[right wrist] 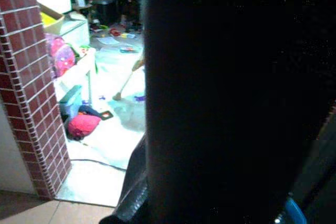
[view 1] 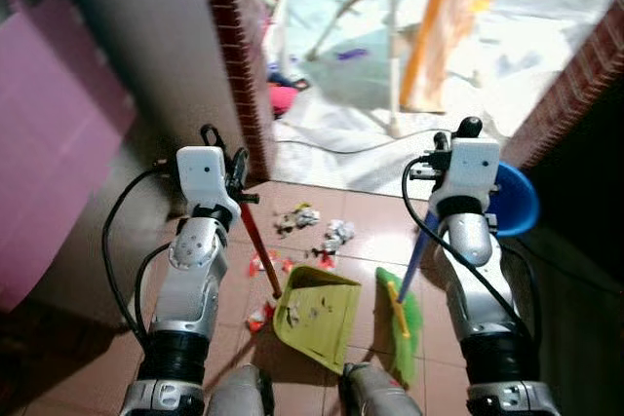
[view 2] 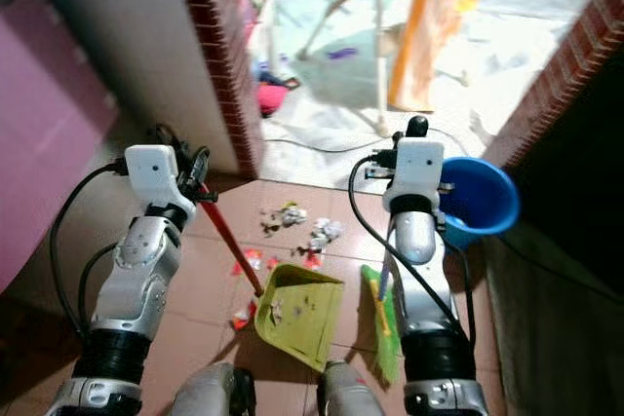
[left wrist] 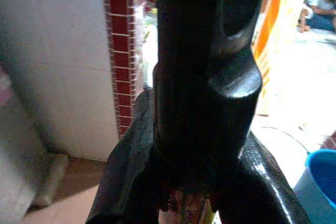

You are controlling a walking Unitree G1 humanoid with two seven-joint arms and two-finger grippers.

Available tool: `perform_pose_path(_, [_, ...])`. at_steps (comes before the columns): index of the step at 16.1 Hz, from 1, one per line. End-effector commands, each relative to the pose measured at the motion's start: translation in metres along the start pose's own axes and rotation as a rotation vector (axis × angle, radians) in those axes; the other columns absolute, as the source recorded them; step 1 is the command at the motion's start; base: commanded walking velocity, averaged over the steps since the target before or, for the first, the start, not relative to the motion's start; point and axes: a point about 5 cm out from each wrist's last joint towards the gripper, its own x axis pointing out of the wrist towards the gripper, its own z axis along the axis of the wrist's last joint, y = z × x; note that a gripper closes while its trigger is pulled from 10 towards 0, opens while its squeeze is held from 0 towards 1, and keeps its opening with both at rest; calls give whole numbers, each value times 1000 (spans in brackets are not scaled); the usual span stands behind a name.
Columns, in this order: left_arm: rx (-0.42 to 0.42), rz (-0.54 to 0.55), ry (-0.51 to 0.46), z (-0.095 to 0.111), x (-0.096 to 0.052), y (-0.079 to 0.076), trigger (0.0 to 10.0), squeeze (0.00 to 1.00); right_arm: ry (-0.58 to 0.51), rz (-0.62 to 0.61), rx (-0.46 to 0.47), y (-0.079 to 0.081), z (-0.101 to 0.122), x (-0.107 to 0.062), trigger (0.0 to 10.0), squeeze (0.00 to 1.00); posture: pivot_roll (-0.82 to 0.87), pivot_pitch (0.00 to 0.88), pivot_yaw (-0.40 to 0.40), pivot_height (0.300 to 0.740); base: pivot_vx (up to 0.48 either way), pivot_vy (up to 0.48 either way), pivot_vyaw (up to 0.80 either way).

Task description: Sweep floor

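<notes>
The scraps of litter (view 1: 310,226) lay scattered on the terracotta tile floor (view 1: 97,367) just ahead of the robot, between the brick pillar (view 1: 237,56) and the bright doorway, with a few red bits (view 1: 261,262) nearer the robot's left. The green dustpan (view 1: 314,317) sat on the tiles just short of them, its open mouth facing right toward the broom and already holding some crumbs; so the litter lay straight beyond the pan's far side. Its red handle (view 1: 259,243) ran up and to the robot's left into the left gripper (view 1: 237,174), whose black fingers were clamped round the shaft, as the left wrist view also suggested. To the pan's right the green broom head (view 1: 402,323) rested on the floor beside it, behind the litter, not past it, its blue shaft (view 1: 417,252) rising toward the right gripper (view 1: 444,148), which looked closed on it. In my judgement the broom needed carrying forward past the scraps, then drawing back toward the pan. A blue bucket (view 1: 513,198) stood just right of the right arm.
</notes>
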Motion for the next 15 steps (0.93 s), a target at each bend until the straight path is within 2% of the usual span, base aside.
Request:
perform_pose_path(1, [-4,-12,-61,13,6,-2,10000,0,-7,-19,-9,-3,2,3,10000,0,-108,78,51,740,0,-289,-800])
perform_pose_path(6, [-18,-23,-60,12,6,-5,10000,0,-8,-26,-6,-6,0,5,10000,0,-110,76,53,740,0,-324,-800])
perform_pose_path(13, [-62,-8,-36,9,6,-7,10000,0,5,-15,12,-4,-4,6,10000,0,-109,79,51,740,0,0,-800])
perform_pose_path(15, [-80,-30,-35,10,7,-8,10000,0,1,0,6,-2,-3,6,10000,0,-109,79,52,740,0,407,0])
